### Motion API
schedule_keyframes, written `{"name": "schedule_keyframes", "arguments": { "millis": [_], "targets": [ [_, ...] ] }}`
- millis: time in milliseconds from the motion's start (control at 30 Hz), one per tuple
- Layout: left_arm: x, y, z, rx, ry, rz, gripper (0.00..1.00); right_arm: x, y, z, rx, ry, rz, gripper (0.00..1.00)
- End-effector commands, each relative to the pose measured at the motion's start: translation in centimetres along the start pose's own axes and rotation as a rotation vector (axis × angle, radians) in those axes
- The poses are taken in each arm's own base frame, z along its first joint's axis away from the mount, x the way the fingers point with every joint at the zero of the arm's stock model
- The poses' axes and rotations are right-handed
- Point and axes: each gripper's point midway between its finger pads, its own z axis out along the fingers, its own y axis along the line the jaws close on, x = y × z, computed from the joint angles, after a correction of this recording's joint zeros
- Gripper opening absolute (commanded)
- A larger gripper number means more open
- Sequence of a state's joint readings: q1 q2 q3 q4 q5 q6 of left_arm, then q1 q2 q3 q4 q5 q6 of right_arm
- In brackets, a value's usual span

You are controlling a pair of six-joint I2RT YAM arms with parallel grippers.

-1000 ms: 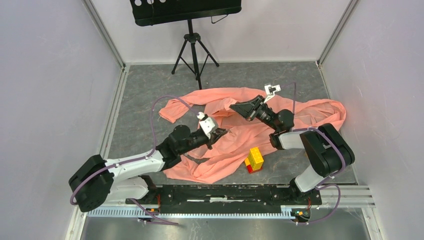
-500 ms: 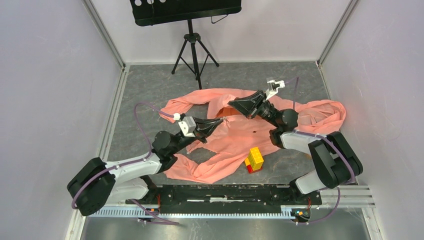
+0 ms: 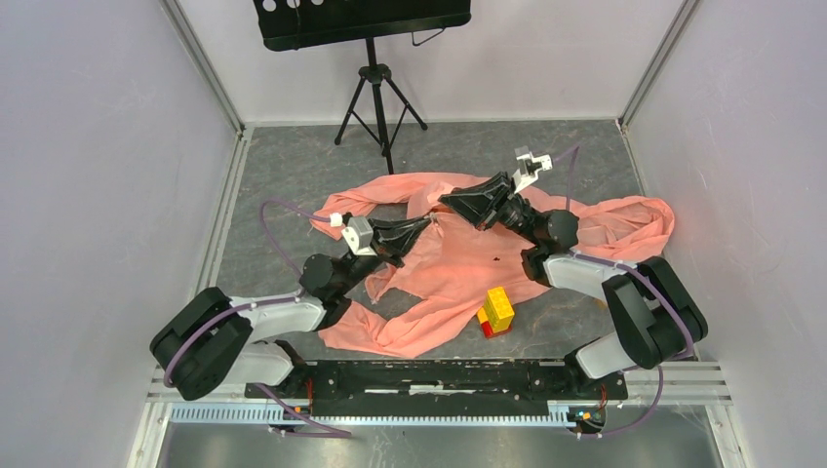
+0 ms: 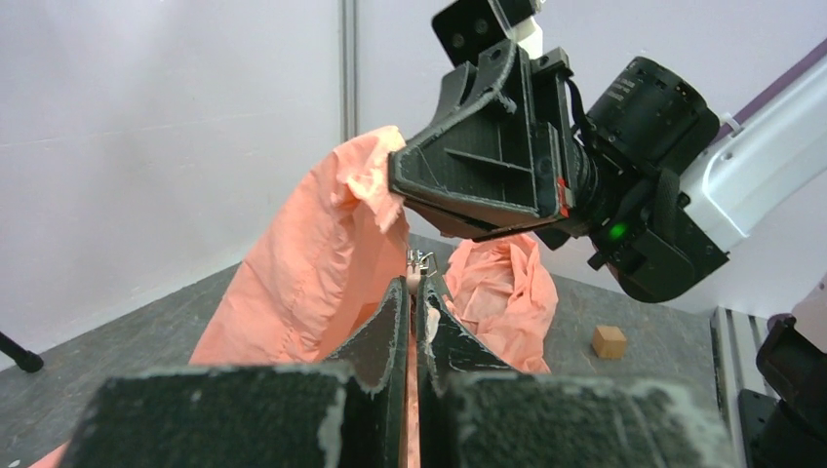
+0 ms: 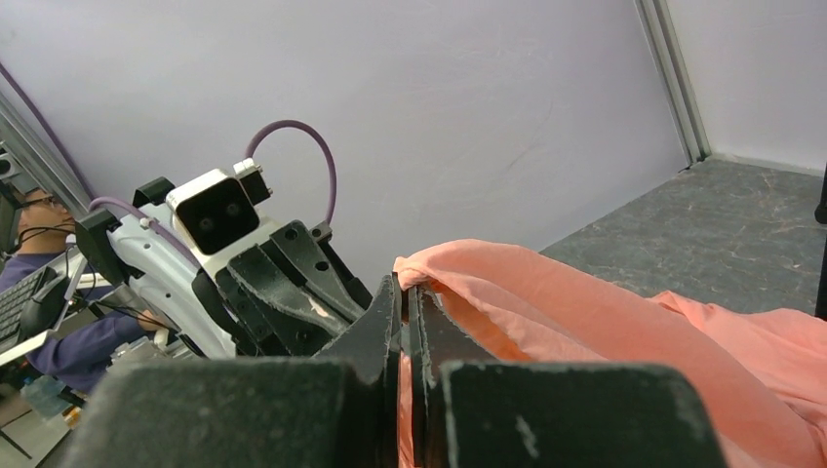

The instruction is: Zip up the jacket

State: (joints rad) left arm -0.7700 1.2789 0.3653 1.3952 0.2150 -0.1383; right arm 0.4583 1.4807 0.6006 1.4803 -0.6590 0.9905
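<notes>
The salmon-pink jacket (image 3: 458, 263) lies spread over the grey floor, its middle lifted between both arms. My left gripper (image 3: 429, 226) is shut on the jacket's zipper edge; in the left wrist view the metal zipper pull (image 4: 420, 261) sticks out just past the gripper (image 4: 413, 285). My right gripper (image 3: 444, 202) is shut on a fold of the jacket's upper edge (image 5: 507, 283), close above and beyond the left one. In the right wrist view the right gripper (image 5: 405, 285) pinches pink fabric, with the left gripper's fingers (image 5: 293, 283) right behind.
A yellow-and-red block stack (image 3: 497, 312) stands on the floor beside the jacket's near hem. A small wooden cube (image 4: 610, 341) lies on the floor at right. A black tripod stand (image 3: 378, 97) is at the back. Side walls are close.
Both grippers have drawn together and lifted the jacket's middle. The left gripper swung up and back from the fabric near the blocks to the zipper edge.
</notes>
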Motion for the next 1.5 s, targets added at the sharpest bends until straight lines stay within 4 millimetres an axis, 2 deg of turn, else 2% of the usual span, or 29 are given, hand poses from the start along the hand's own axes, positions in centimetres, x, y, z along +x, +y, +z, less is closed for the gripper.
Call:
{"name": "schedule_keyframes", "arguments": {
  "millis": [0,433,733,1233,1467],
  "targets": [
    [-3.0,0.6,0.5,-0.023,-0.131,-0.028,0.02,-4.6,8.5,-1.0,-0.327,-0.213,-0.347,0.00],
    [-2.7,0.7,0.5,-0.010,-0.125,-0.050,0.02,-4.4,8.6,-0.8,-0.342,-0.197,-0.344,0.00],
    [-1.6,0.9,0.2,-0.014,-0.095,-0.048,0.02,-5.4,8.2,-0.7,-0.330,-0.214,-0.305,0.00],
    [-2.2,0.4,0.2,0.014,-0.106,-0.064,0.02,-4.6,7.2,-0.3,-0.327,-0.184,-0.281,0.00],
    [-2.1,0.6,0.3,0.008,-0.105,-0.075,0.02,-4.6,7.7,-0.4,-0.337,-0.183,-0.288,0.00]
  ]
}}
